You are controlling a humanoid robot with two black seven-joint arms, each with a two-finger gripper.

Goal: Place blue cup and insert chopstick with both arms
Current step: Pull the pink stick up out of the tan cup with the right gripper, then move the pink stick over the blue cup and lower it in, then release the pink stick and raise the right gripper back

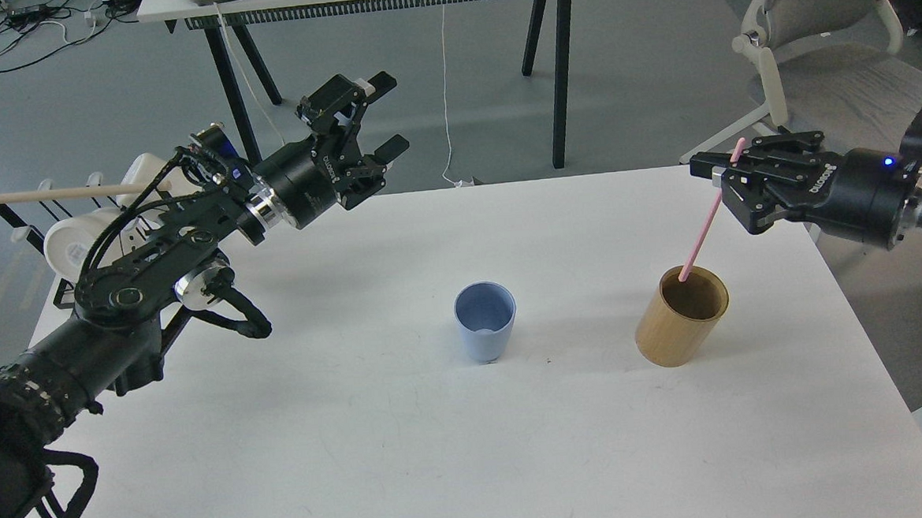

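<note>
Evidently the right gripper point(728, 167), jaws clamped on the chopstick point(705, 222), lifts it from the tan holder point(681, 314) toward the blue cup point(485, 321); left gripper point(379, 117) jaws apart.

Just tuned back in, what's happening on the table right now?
The right gripper is pinching the top of the pink chopstick, whose lower end hangs above the tan holder. The left gripper hangs open above the table's far left side, holding nothing. The blue cup stands upright and empty mid-table, left of the holder, touched by neither arm.
</note>
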